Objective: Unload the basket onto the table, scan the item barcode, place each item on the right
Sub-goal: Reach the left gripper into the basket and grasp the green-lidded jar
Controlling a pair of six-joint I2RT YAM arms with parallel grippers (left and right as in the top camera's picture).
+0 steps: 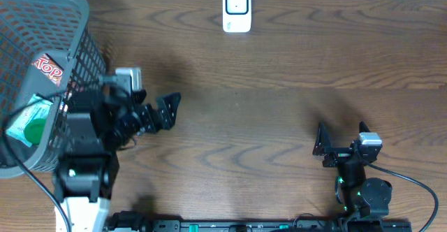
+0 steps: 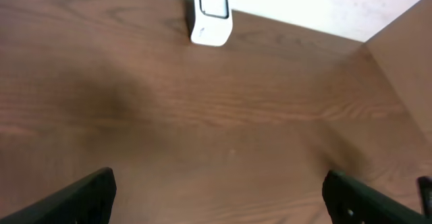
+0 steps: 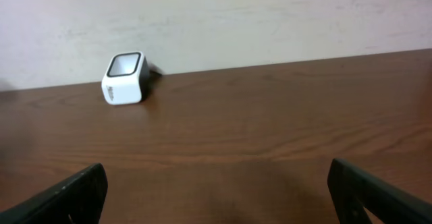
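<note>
- Items for scanning lie in the grey basket at 9 to 10 o'clock on the overhead view: a red packet and a green pack show through its opening. I cannot tell which one is meant, and no barcode is readable.
- Scanner: white, at 12 o'clock by the far edge of the table, with nothing in front of its window.
- Left gripper: at 9 o'clock just beside the basket, jaws spread wide and empty, pointing toward the table's middle.
- Right gripper: at 4 to 5 o'clock near the front edge, jaws equally wide and empty.
- Progress, as I judge it: nothing done. No item has been lifted out, so picking one, carrying it to 12 o'clock and turning its barcode to the window all remain.
</note>
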